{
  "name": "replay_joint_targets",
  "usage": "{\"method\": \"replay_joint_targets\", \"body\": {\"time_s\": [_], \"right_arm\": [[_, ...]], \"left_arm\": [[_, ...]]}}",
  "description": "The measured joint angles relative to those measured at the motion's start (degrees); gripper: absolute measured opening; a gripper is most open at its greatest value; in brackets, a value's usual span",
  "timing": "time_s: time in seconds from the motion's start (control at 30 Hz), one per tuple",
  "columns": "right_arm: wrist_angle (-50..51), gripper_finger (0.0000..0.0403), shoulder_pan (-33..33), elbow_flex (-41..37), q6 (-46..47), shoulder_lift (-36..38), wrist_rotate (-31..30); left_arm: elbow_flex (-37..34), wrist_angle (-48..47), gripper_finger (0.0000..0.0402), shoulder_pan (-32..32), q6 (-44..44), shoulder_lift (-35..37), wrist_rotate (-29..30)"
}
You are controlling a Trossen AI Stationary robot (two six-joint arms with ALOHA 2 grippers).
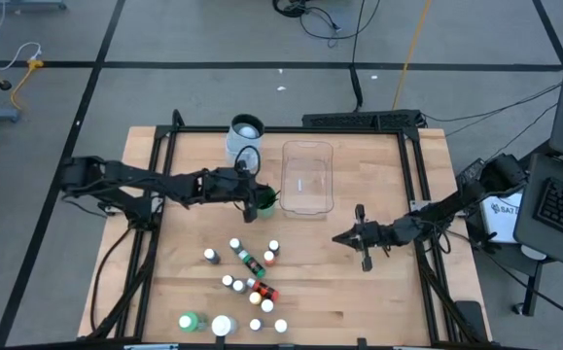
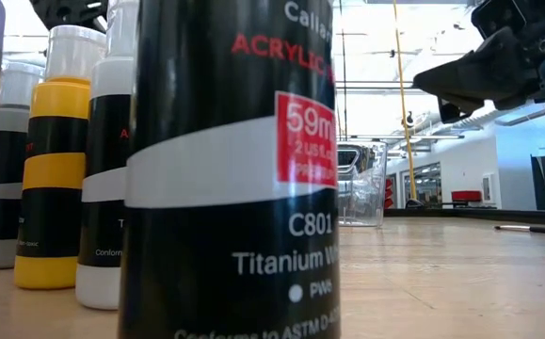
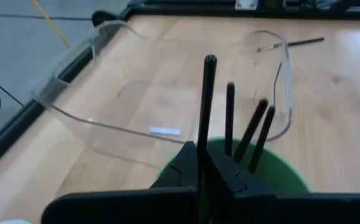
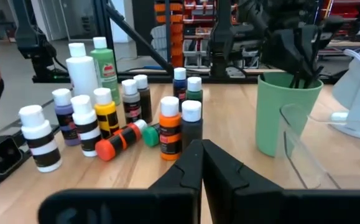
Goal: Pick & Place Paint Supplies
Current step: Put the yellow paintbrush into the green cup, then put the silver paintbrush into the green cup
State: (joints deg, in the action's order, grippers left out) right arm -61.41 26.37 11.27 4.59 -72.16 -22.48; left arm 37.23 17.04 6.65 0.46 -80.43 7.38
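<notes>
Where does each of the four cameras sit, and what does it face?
High: overhead, slanting down; both arms, clear tub.
Low: at tabletop height behind paint bottles; a gripper enters top right.
Left wrist: over green cup; left gripper clamps a brush.
Right wrist: faces bottles and cup; right gripper shut.
Both wrist views share the cup.

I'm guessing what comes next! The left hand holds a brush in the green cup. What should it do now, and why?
Probably open and let go: the left hand is shut on a brush standing in the green cup, beside three other brushes.
</notes>
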Motion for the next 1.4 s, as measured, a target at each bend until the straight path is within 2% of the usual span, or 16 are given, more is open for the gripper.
{"method": "replay_joint_targets", "body": {"time_s": [0.37,0.6,0.7,0.97,1.07,1.23,1.3,1.4], "right_arm": [[0.52,0.0000,0.00,0.02,-0.95,0.00,0.00],[0.48,0.0000,0.00,0.02,-0.99,0.00,0.00],[0.46,0.0000,0.00,0.02,-1.00,0.00,0.00],[0.40,0.0000,-0.02,0.02,-1.21,0.00,0.00],[0.42,0.0000,-0.02,0.02,-1.21,0.00,0.02],[1.23,0.0000,-0.02,0.07,-1.55,0.00,0.02],[1.21,0.0000,-0.02,0.09,-2.09,0.00,0.02],[1.08,0.0000,-0.02,0.09,-1.55,0.00,0.02]], "left_arm": [[0.00,-0.29,0.0015,1.71,-0.86,-1.12,-2.08],[0.00,-0.72,0.0023,1.58,-1.69,3.37,-9.48],[0.00,-1.19,0.0052,1.49,-2.11,4.56,-10.42],[0.00,-3.16,0.0165,1.54,-1.93,5.52,-8.38],[1.01,-8.82,0.0196,1.51,-2.62,9.80,-8.39],[7.07,-31.24,0.0214,1.29,-2.39,23.20,-8.91],[7.16,-38.16,0.0201,0.42,-2.27,29.13,-6.58],[3.59,-41.35,0.0146,-1.11,-1.96,37.06,-4.11]]}}
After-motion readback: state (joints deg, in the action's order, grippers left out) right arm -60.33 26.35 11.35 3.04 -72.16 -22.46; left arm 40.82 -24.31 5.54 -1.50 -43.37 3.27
